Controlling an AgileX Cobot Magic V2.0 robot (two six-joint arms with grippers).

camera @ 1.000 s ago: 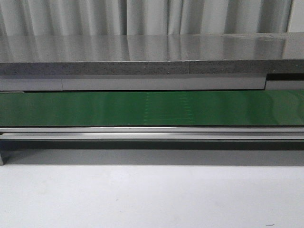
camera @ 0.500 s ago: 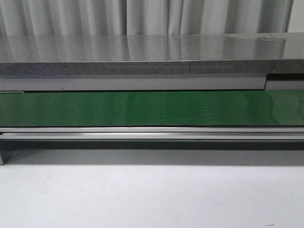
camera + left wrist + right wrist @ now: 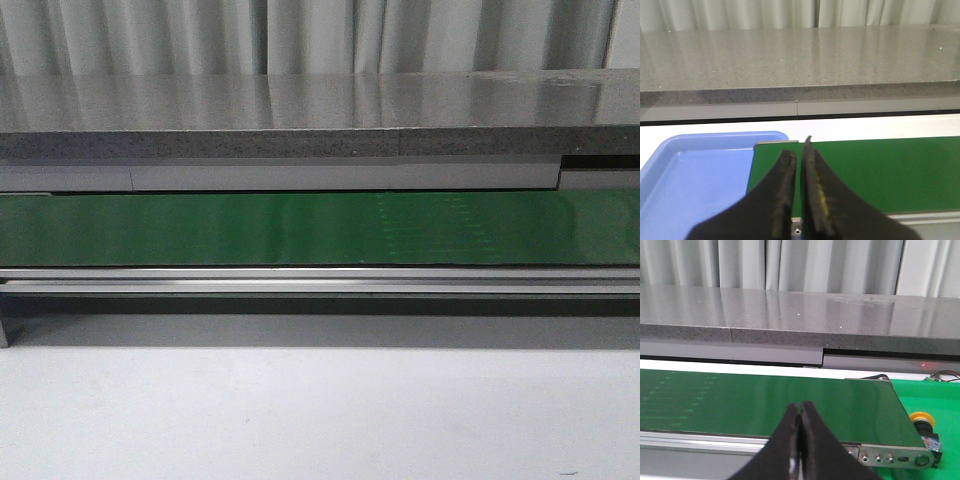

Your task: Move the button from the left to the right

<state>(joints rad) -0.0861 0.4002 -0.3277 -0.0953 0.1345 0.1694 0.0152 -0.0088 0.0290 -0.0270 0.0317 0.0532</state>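
Observation:
The button [image 3: 923, 426], with a yellow-orange cap on a black body with a blue-red mark, lies on a bright green surface just past the right end of the green belt [image 3: 765, 405], seen only in the right wrist view. My right gripper [image 3: 799, 412] is shut and empty in front of the belt, to the left of the button. My left gripper [image 3: 800, 150] is shut and empty over the left end of the belt [image 3: 875, 172], beside a blue tray [image 3: 700, 175]. Neither gripper shows in the front view, which shows the bare belt [image 3: 300, 228].
A grey stone counter [image 3: 300, 115] runs behind the belt, with curtains behind it. The belt's aluminium rail [image 3: 300, 280] runs along its front edge. A white table [image 3: 300, 420] lies in front. The belt's end plate [image 3: 892, 456] carries screws near the button.
Faint light marks on the belt have drifted to the right across the front view. Nothing else has moved.

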